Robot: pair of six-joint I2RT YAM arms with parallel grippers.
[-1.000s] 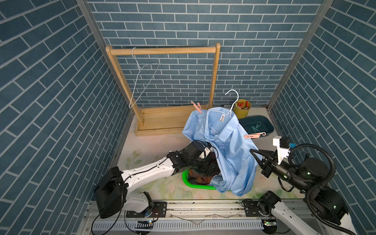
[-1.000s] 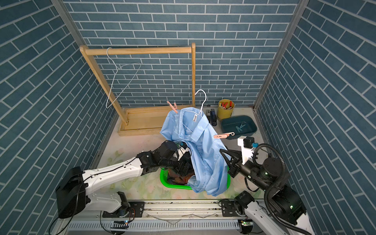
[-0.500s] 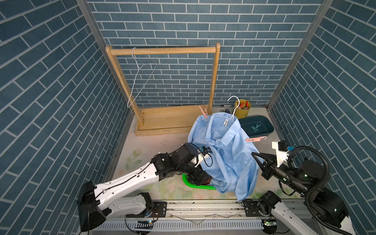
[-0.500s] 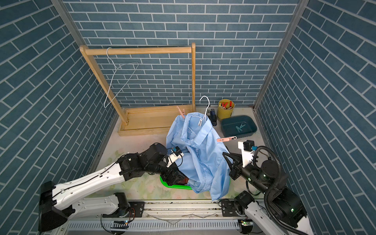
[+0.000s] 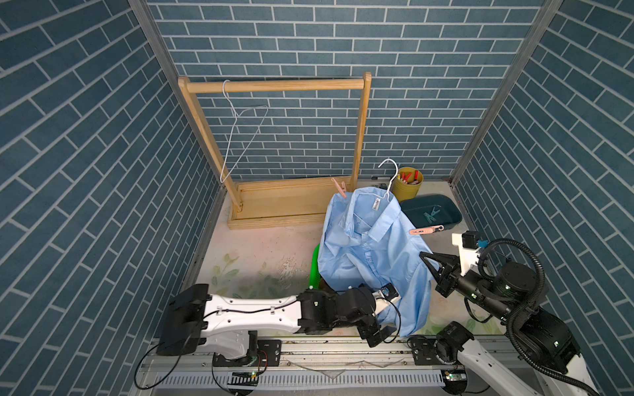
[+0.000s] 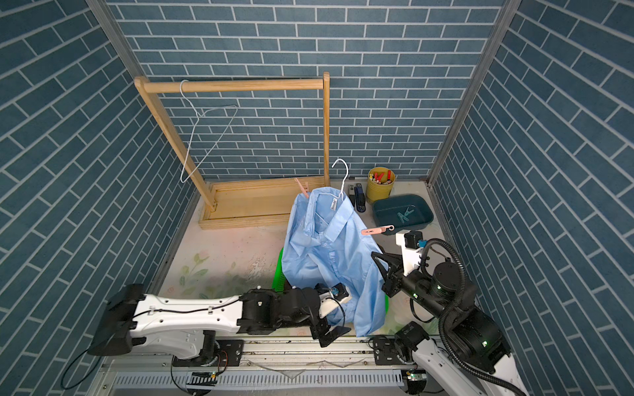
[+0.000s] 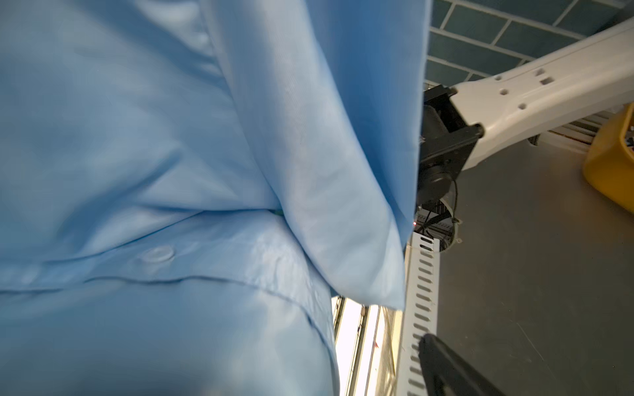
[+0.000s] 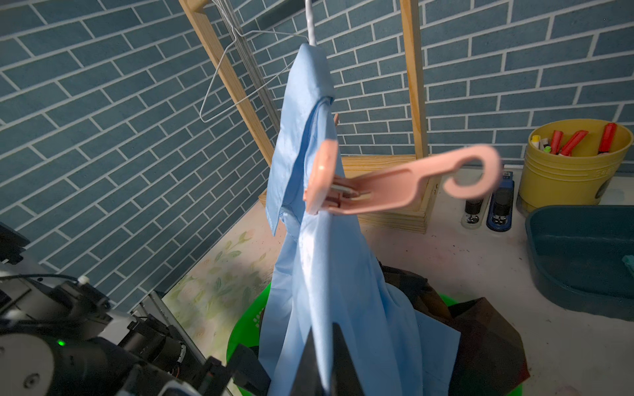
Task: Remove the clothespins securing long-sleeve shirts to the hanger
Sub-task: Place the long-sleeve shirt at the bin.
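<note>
Right pincer (image 5: pixel 427 259), clamped tight on the pale blue collared shirt (image 5: pixel 367 253), holds it up at 3 o'clock on the desk (image 5: pixel 267 250). Salmon pink plastic clothespins (image 5: pixel 339 187) grip both of its shoulders. Left pincer (image 5: pixel 380 334) gapes wide, empty, at 6 o'clock.

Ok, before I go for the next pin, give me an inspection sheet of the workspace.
Surface: floral mat, scuffed.
Job's things: pale blue shirt on white hanger, off the rack; rear pink clothespin and side pink clothespin clipped on; teal clothespins in teal tray; plaid shirt in green basket.
Clutter: yellow cup of sticks; stapler.
Grippers: left gripper open near the shirt hem; right gripper shut on the shirt.
Cables: black hose looped over right arm; thin cable at left wrist.
Surroundings: brick-pattern walls; wooden rack with empty hanger.
</note>
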